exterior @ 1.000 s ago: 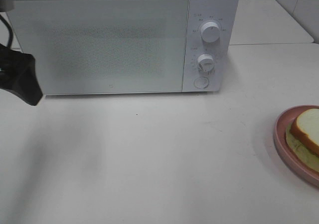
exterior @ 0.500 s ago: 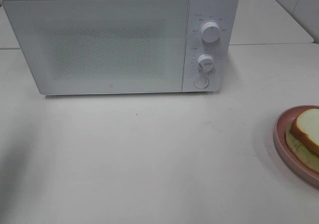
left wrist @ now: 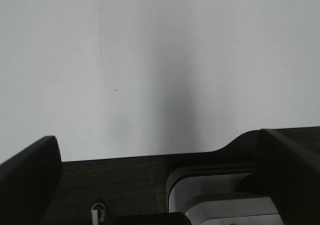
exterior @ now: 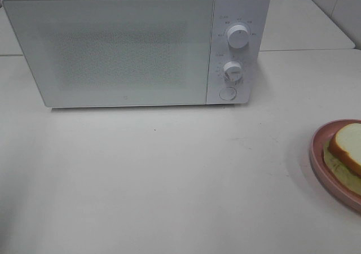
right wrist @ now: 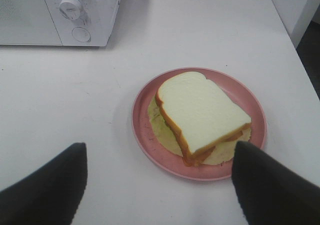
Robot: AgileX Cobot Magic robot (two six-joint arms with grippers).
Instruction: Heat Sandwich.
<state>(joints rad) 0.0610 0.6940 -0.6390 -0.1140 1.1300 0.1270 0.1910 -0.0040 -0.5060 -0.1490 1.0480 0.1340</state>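
We are seeing the right gripper (right wrist: 159, 185) standing spread wide and empty, its two dark fingers (right wrist: 47, 185) hanging above the white table (right wrist: 65, 95) just short of the pink plate (right wrist: 145, 135), touching nothing. Between those fingers the sandwich (right wrist: 200, 112) is lying on the plate, its top slice of white bread sitting askew over the pale filling, which is showing past the crust at the edges. Beyond the plate, well apart, the white microwave (right wrist: 60, 15) is standing with its door closed.

The left gripper (left wrist: 160, 185) is also standing fully apart, holding nothing, its fingers (left wrist: 30, 170) looking down at bare tabletop from the left wrist view.

From the high camera we are seeing the microwave (exterior: 130, 45) at the back of the table and the plate (exterior: 318, 158) with the sandwich (exterior: 347, 147) cut off at the right edge. A second ago a dark gripper was showing at the left edge beside the microwave; now neither arm is showing in that view. The plate and sandwich are lying where they were.
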